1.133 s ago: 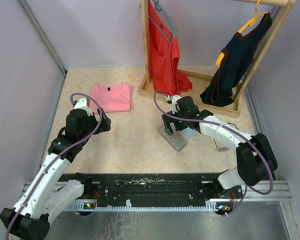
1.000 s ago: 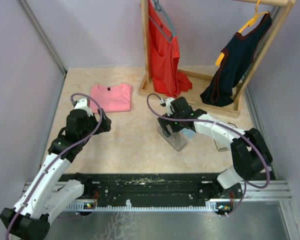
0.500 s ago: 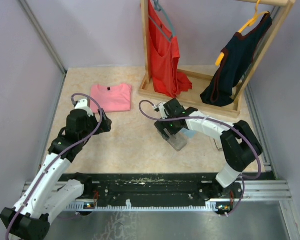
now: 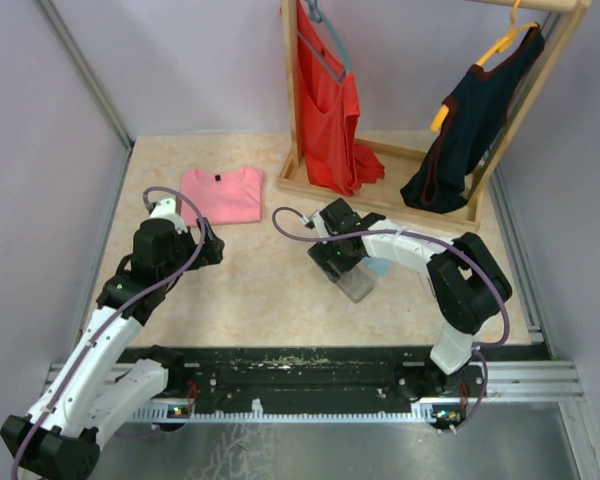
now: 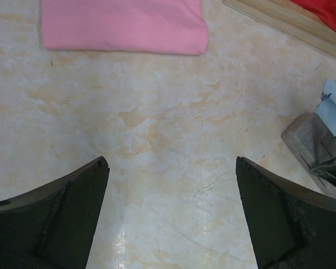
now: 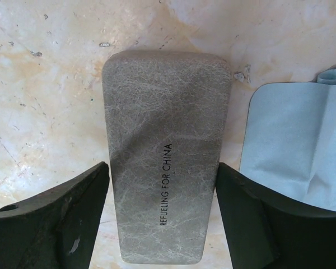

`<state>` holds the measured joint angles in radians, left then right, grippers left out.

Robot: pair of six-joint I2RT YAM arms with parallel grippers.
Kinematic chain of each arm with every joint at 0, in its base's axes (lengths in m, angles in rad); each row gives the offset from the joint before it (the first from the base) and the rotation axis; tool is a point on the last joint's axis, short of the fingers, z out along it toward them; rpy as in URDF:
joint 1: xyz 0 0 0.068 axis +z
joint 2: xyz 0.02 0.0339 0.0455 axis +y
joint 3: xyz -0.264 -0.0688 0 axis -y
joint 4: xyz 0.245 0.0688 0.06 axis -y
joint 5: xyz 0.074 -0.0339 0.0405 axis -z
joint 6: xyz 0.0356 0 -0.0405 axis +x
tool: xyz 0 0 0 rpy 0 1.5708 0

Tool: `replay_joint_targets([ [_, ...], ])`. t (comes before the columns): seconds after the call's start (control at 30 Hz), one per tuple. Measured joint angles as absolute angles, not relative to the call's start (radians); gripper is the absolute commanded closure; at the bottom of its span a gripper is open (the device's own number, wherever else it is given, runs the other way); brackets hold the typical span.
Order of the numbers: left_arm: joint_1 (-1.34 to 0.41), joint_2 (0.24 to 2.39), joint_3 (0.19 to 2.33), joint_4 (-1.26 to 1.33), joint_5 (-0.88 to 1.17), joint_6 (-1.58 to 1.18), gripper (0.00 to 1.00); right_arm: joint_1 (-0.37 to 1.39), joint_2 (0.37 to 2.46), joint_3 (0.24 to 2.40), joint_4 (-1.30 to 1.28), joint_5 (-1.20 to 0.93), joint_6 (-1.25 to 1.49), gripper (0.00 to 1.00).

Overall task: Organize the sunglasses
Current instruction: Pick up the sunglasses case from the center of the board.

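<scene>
The closed grey oblong case (image 6: 168,162) lies flat on the table, also seen in the top view (image 4: 357,286). My right gripper (image 6: 162,168) is open and hangs low over it, one finger close along each long side; in the top view the right gripper (image 4: 335,262) covers the case's far end. The light blue cloth (image 6: 294,145) lies just right of the case. The sunglasses do not show in any view; my right arm covers the table behind the case. My left gripper (image 5: 172,162) is open and empty above bare table, left of the case (image 5: 313,140).
A folded pink shirt (image 4: 223,193) lies at the back left. A wooden clothes rack (image 4: 380,150) with a red top (image 4: 328,100) and a dark top (image 4: 465,130) stands at the back right. Purple walls close in the sides.
My right gripper has moved left and lower along the case, its arm folding in. The left arm has not moved.
</scene>
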<state>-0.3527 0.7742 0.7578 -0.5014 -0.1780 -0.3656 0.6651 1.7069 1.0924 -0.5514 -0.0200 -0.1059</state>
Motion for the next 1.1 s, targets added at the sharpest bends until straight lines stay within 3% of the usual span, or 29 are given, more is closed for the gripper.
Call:
replay_joint_targets([
  [0.4,-0.353,0.774,0.758,-0.502,-0.174,-0.366,0.0,0.676,1.715,1.103,-0.561,0.003,-0.112,0.38],
  [0.8,-0.353,0.774,0.758,-0.501,-0.172,-0.366,0.0,0.687,1.722,1.11,-0.569,0.019,-0.113,0.26],
  [1.1,-0.353,0.774,0.758,-0.502,-0.171,-0.366,0.0,0.694,1.729,1.114,-0.569,0.03,-0.113,0.48],
])
